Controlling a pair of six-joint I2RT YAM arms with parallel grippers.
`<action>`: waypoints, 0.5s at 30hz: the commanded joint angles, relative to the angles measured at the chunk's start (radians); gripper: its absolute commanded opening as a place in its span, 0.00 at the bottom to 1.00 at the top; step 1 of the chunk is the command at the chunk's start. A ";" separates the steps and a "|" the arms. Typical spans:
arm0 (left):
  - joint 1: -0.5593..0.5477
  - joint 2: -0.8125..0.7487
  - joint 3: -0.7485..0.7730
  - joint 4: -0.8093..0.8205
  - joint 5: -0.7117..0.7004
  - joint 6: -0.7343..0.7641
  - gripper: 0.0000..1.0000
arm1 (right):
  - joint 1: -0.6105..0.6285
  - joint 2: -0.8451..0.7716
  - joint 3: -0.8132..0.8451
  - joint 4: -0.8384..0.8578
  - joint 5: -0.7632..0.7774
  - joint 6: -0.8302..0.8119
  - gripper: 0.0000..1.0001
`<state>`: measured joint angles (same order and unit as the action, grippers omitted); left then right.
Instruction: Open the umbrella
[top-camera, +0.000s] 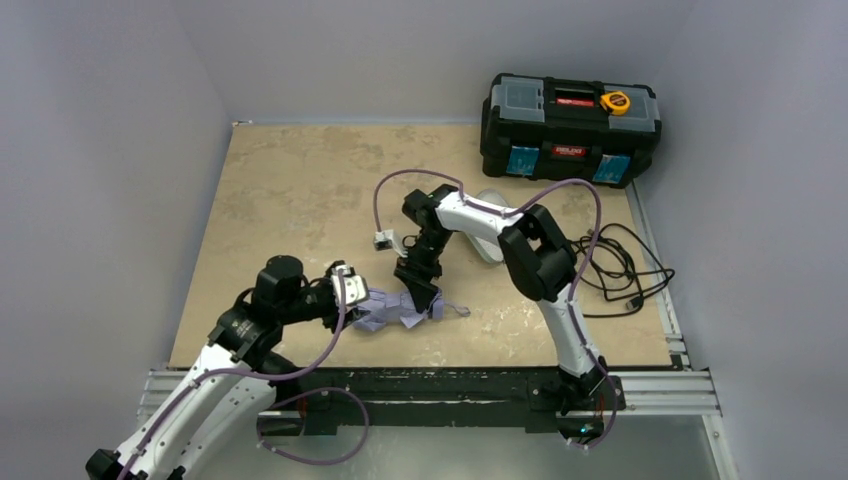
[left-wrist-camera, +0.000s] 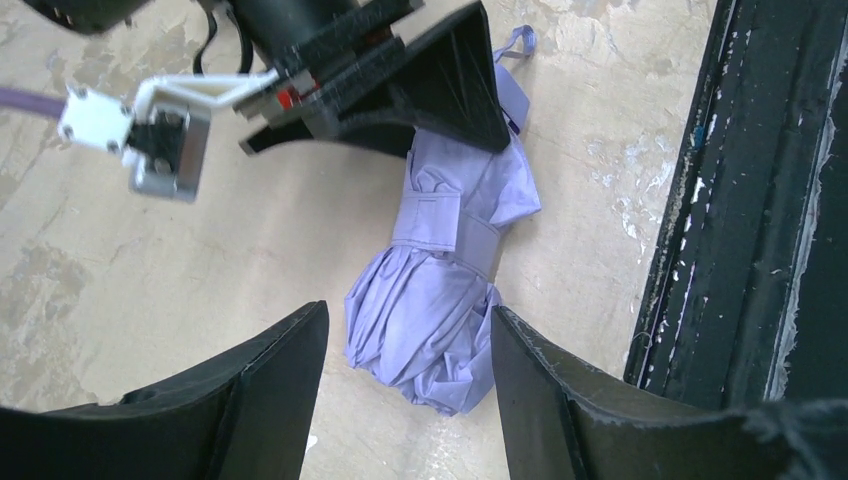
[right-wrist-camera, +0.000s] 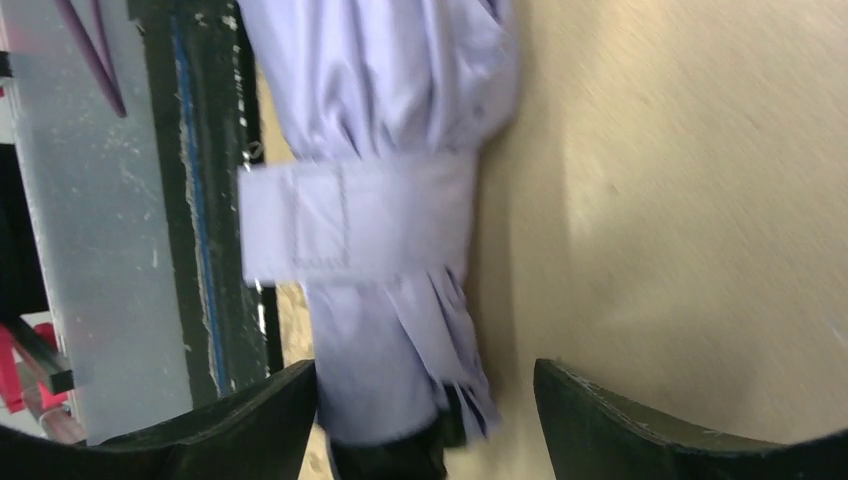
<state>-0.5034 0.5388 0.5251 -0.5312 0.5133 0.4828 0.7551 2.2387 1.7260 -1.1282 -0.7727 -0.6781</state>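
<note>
Left pincer (left-wrist-camera: 408, 311) and right pincer (right-wrist-camera: 425, 368) gape over umbrella (left-wrist-camera: 450, 240) — mottled beige tabletop (top-camera: 300, 180), grey walls (top-camera: 100, 150).

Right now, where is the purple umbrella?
In the top view, the umbrella lies folded on the table near its near edge, between the left end effector and the right end effector.

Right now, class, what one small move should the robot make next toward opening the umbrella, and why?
Probably close the right gripper on the umbrella to pin it. Its open jaws straddle the folded bundle, the strap is wrapped shut, and the left gripper sits open at the other end; nothing grips it yet.
</note>
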 joint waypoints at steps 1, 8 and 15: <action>0.006 0.036 -0.008 0.059 0.038 -0.003 0.60 | -0.058 -0.082 -0.084 0.026 0.099 -0.063 0.79; -0.013 0.149 -0.008 0.158 0.083 0.014 0.57 | -0.059 -0.150 -0.237 0.147 0.045 -0.001 0.76; -0.102 0.241 -0.061 0.283 0.006 0.032 0.54 | -0.057 -0.117 -0.224 0.223 -0.027 0.082 0.74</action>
<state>-0.5690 0.7444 0.4808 -0.3550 0.5373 0.4919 0.6937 2.1029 1.5021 -1.0039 -0.7639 -0.6395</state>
